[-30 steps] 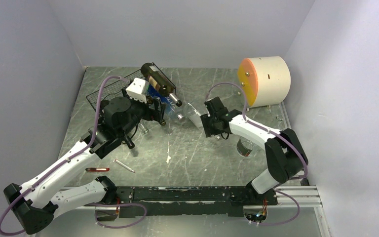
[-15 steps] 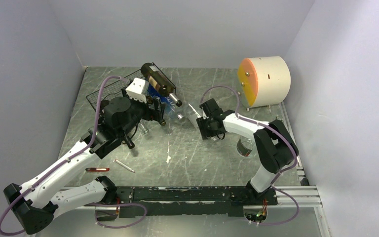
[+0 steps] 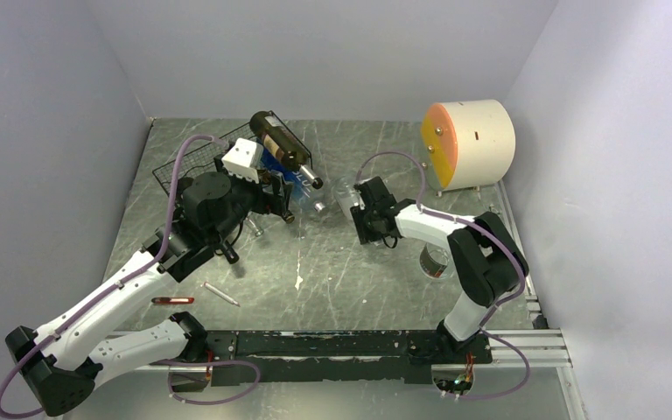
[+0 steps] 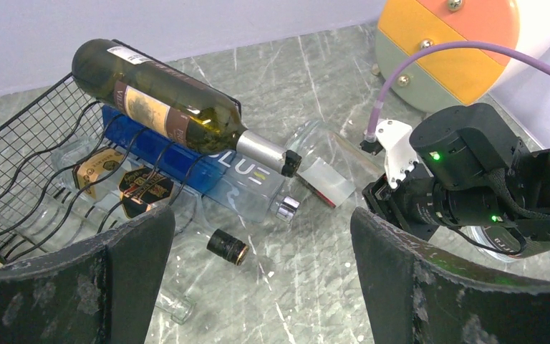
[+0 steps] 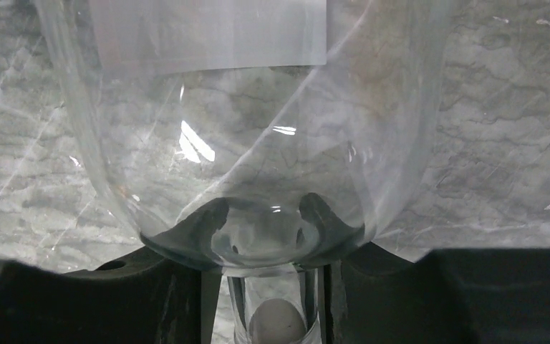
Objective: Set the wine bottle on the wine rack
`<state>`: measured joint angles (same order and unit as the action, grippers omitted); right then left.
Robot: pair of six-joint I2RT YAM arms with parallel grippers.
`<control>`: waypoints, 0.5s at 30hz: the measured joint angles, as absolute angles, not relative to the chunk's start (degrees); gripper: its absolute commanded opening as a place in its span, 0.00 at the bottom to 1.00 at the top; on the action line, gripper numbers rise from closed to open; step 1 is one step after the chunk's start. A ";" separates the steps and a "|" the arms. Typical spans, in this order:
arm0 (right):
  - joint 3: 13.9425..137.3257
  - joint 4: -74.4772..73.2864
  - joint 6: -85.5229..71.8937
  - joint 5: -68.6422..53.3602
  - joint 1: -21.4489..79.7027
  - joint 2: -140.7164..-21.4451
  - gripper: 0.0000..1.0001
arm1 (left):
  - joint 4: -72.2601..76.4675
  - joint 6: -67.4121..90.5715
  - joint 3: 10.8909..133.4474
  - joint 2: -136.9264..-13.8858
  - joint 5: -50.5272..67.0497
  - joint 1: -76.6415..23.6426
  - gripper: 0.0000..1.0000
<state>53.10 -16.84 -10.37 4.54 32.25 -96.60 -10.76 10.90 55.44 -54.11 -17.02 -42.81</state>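
Now that your right tool (image 5: pixel 272 276) has slid in closer than it was a second ago, its two fingers have pulled together. They press on both sides of the neck of the clear wine bottle (image 5: pixel 258 143), pinching it. That bottle lies on its side on the tabletop (image 3: pixel 332 280), with its neck toward the right tool. It is near the wine rack (image 3: pixel 184 162) but not on it, about where it lay before.

Your left tool (image 4: pixel 261 226) has not moved. Its fingers are spread wide and hold nothing, and it hangs just in front of the rack.

A dark bottle (image 4: pixel 157 107) lies across the top of the rack, and a blue bottle (image 4: pixel 186 168) sticks out under it. An orange and white drum (image 3: pixel 472 140) sits at the far right.
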 measured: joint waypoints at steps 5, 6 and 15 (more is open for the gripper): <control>52.27 -14.41 -10.48 6.00 32.25 -96.51 0.50 | -10.81 10.87 55.44 -54.11 -17.34 -42.78 0.96; 52.14 -13.91 -10.50 6.24 32.25 -96.51 0.50 | -10.83 10.87 55.44 -54.11 -17.39 -42.78 0.96; 51.37 -11.09 -11.44 7.33 32.27 -96.53 0.02 | -11.05 10.85 55.44 -54.11 -17.76 -42.81 0.96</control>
<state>51.37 -11.09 -11.44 7.33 32.27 -96.53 -11.05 10.85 55.44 -54.11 -17.76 -42.81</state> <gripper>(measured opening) 0.400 0.963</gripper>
